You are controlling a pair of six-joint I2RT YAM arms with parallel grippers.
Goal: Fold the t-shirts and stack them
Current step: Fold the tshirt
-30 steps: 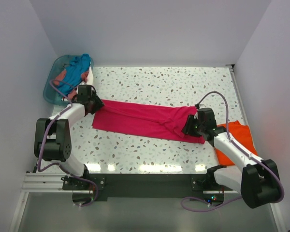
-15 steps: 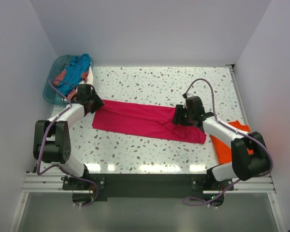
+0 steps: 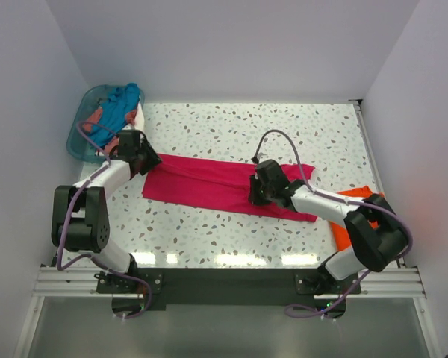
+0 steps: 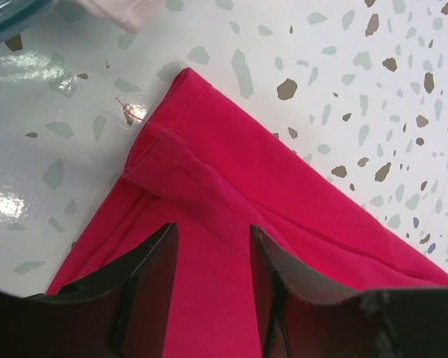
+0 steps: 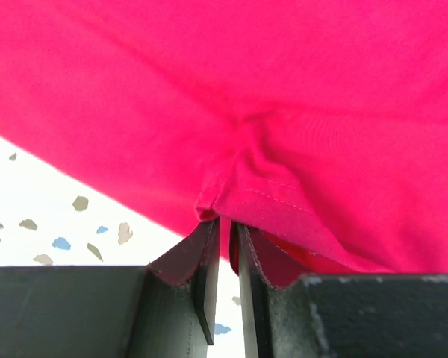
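Observation:
A magenta-pink t-shirt (image 3: pixel 201 185) lies as a long strip across the table's middle. My left gripper (image 3: pixel 148 162) is open at its left end. In the left wrist view the fingertips (image 4: pixel 209 233) stand apart just over the shirt (image 4: pixel 231 171), near a folded corner. My right gripper (image 3: pixel 255 190) is shut on a hemmed fold of the shirt. The right wrist view shows the hem (image 5: pixel 261 201) pinched between the jaws (image 5: pixel 228 227), lifted above the table. An orange t-shirt (image 3: pixel 340 236) lies at the right edge, partly under the right arm.
A translucent teal basin (image 3: pixel 79 133) stands at the back left, holding a teal tee (image 3: pixel 121 103), a salmon one (image 3: pixel 95 119) and a white one (image 3: pixel 140 118). Its rim (image 4: pixel 7 11) and pale cloth (image 4: pixel 127 9) show in the left wrist view.
My right gripper has moved left over the shirt, while the shirt's right end and the orange tee have stayed about where they were. The left gripper has stayed in place.

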